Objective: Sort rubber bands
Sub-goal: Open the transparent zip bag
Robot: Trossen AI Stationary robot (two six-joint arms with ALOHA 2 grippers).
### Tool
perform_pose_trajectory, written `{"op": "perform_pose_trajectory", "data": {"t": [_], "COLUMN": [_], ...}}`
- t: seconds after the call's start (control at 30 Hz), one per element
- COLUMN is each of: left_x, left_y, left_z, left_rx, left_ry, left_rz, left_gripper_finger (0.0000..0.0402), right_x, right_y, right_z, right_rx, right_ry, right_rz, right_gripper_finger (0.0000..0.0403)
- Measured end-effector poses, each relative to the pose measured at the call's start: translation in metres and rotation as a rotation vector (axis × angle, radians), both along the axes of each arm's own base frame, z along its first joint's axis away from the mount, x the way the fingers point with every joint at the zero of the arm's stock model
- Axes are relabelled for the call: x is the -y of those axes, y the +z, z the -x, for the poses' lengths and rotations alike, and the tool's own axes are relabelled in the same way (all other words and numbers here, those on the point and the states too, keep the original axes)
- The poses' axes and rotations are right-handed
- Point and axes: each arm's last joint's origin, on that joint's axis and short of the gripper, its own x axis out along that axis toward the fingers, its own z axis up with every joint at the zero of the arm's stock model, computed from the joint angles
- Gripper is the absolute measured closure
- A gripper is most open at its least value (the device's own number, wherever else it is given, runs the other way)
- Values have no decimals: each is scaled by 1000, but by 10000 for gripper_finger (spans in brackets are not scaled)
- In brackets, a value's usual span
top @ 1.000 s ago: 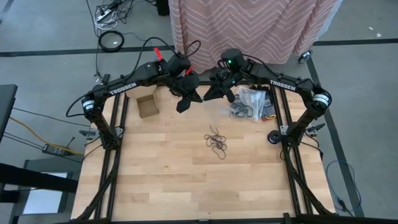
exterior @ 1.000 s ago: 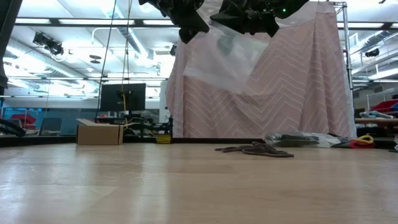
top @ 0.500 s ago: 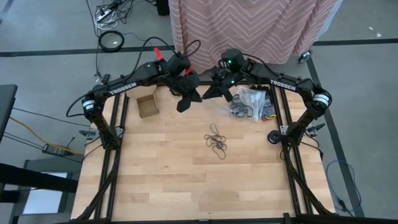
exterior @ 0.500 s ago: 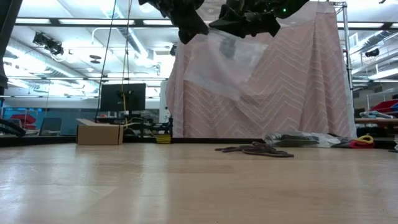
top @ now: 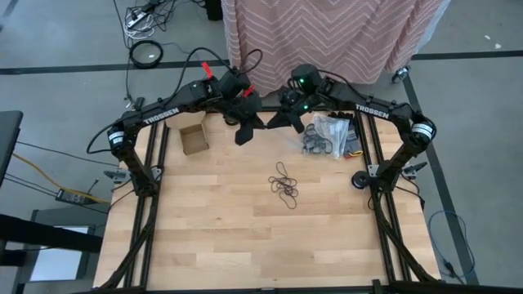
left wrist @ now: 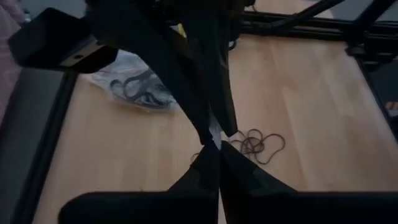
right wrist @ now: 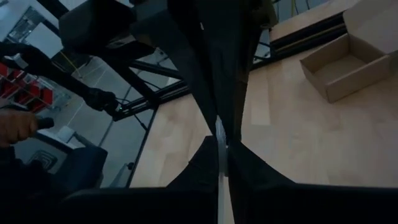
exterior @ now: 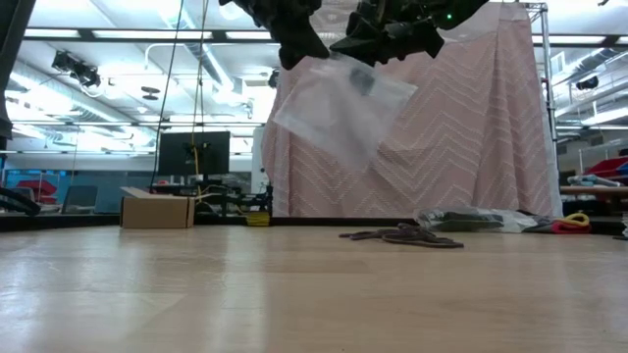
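Both arms were raised over the far end of the light wooden table [top: 245, 229], grippers tip to tip. The left gripper [top: 243, 131] and the right gripper [top: 278, 121] each had their fingers pinched together on an edge of one clear, empty-looking plastic bag [exterior: 339, 113] that hung between them, well above the table. In both wrist views a thin pale sliver of film showed nipped between the dark fingers.

Change since a second ago: the bag tilted and hung lower, its lower corner dropping. The left gripper shifted slightly toward the right one; its fingers stayed pinched shut. Nothing on the table moved.

The task's things were untouched. A small loose pile of thin dark rubber bands [top: 283, 184] lay near the table's middle, well apart from both grippers. More bands sat inside crinkly clear bags [top: 327, 135] at the far right edge, under the right arm. A small open brown cardboard box [top: 193, 139] stood at the far left.

Judgement: this looked like bag prep, likely re-gripping to pull the mouth open. No band had been sorted yet, so the task was at an early stage. Risk: thin film slipping from one pinch.
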Motion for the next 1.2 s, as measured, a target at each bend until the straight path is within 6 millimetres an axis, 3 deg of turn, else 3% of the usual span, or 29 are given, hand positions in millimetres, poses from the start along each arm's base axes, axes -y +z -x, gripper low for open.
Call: {"op": "perform_pose_trajectory", "data": {"t": [0.37, 0.77, 0.97, 1.2], "left_x": [-4, 4, 3, 3], "left_y": [21, 79, 64, 30], "left_z": [25, 61, 58, 27], "left_rx": [30, 50, 0, 8], "left_ry": [67, 138, 126, 56], "left_rz": [-43, -175, -141, -75], "left_gripper_finger": [400, 401, 401, 401], "right_x": [-2, -2, -4, -7], "right_y": [-6, -7, -10, -9], "right_z": [4, 3, 1, -2], "right_rx": [-62, -63, -86, -79], "right_ry": [3, -9, -35, -48], "right_rz": [32, 53, 61, 76], "right_gripper_finger": [399, 398, 400, 401]}}
